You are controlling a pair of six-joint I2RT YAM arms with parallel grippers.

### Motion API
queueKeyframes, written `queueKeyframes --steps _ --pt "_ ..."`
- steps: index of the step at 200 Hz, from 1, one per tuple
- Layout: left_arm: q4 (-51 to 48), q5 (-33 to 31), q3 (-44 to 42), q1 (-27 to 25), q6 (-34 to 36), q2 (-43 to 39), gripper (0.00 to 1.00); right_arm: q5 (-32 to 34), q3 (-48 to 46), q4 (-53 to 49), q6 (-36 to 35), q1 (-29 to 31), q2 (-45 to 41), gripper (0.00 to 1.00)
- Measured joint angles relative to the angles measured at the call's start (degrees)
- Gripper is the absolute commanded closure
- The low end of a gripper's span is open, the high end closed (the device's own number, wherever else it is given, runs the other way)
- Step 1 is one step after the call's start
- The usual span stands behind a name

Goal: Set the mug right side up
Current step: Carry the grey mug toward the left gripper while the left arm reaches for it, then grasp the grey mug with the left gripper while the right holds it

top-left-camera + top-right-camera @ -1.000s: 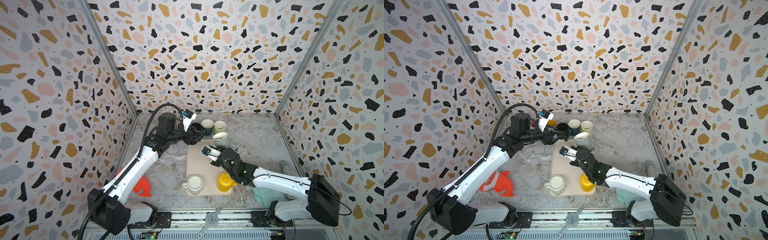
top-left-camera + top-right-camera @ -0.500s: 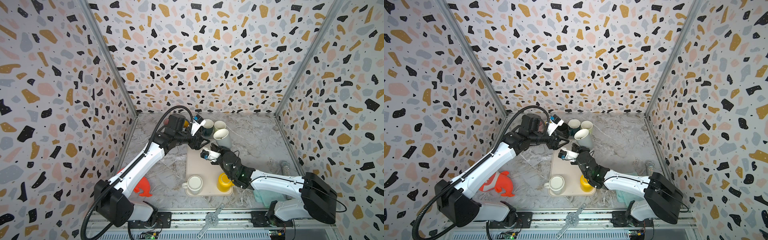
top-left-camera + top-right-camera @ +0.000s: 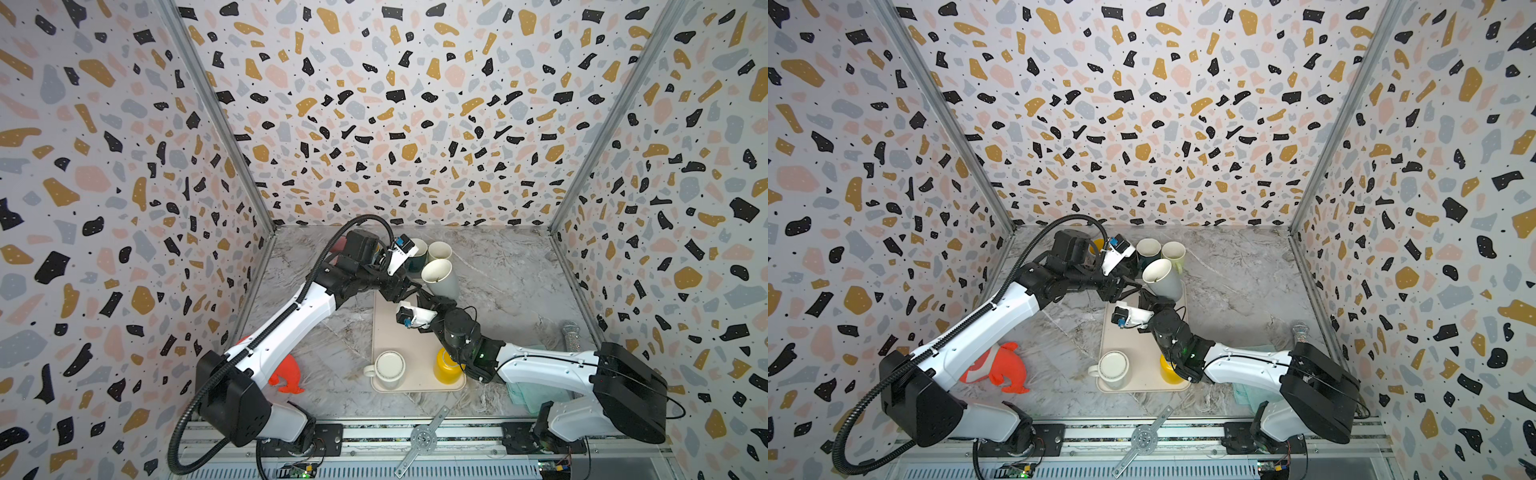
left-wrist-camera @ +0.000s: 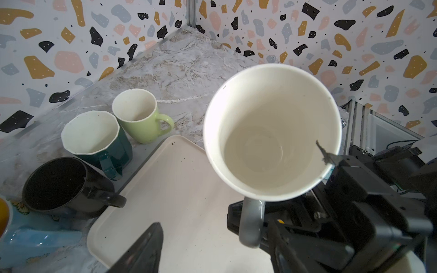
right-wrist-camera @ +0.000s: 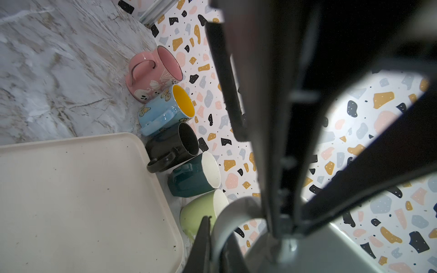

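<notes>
A grey mug point(image 3: 439, 276) point(image 3: 1160, 278) with a white inside hangs above the far end of the beige tray point(image 3: 386, 328) point(image 3: 1121, 340), its mouth turned up and tilted toward the top views. My right gripper point(image 3: 428, 297) point(image 5: 216, 236) comes from below and is shut on the mug's grey handle point(image 5: 233, 215). My left gripper point(image 3: 405, 286) point(image 4: 215, 227) is open just left of the mug. In the left wrist view the handle point(image 4: 250, 222) sits between its fingers, close to one of them and apart from the other. The mug's inside point(image 4: 272, 132) is empty.
A cream mug point(image 3: 390, 368) and a yellow mug point(image 3: 446, 365) stand on the tray's near end. Black point(image 4: 61, 186), dark green point(image 4: 94, 137), light green point(image 4: 137, 118), blue point(image 5: 165, 108) and pink point(image 5: 151, 73) mugs line the back. An orange toy point(image 3: 286, 374) lies left.
My left arm swung right, bringing its open gripper down beside the mug. The right gripper kept hold of the handle while the mug's mouth turned further up.
</notes>
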Motion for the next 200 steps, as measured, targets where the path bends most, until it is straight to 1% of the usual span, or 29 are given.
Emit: queueKeyframes --steps 37,94,119,174,187,200 --pt "0.24 0.15 0.00 -1.55 0.20 0.24 0.29 -0.33 0.00 2.84 -0.63 0.72 0.31 1.00" --pt "0.61 0.63 0.00 -1.95 0.61 0.24 0.36 -0.07 -0.04 5.81 -1.68 1.07 1.57 1.00" --pt "0.83 1.18 0.00 -1.95 0.63 0.22 0.41 0.04 -0.15 6.60 -2.34 1.07 1.62 1.00" --pt "1.03 1.90 -0.04 -1.95 0.59 0.22 0.53 0.24 -0.48 8.00 -3.17 1.07 1.62 1.00" --pt "1.03 2.01 -0.07 -1.95 0.57 0.22 0.59 0.31 -0.55 8.35 -3.39 1.07 1.62 1.00" --pt "1.07 2.36 -0.13 -1.95 0.63 0.22 0.68 0.37 -0.59 8.61 -3.56 1.07 1.62 1.00"
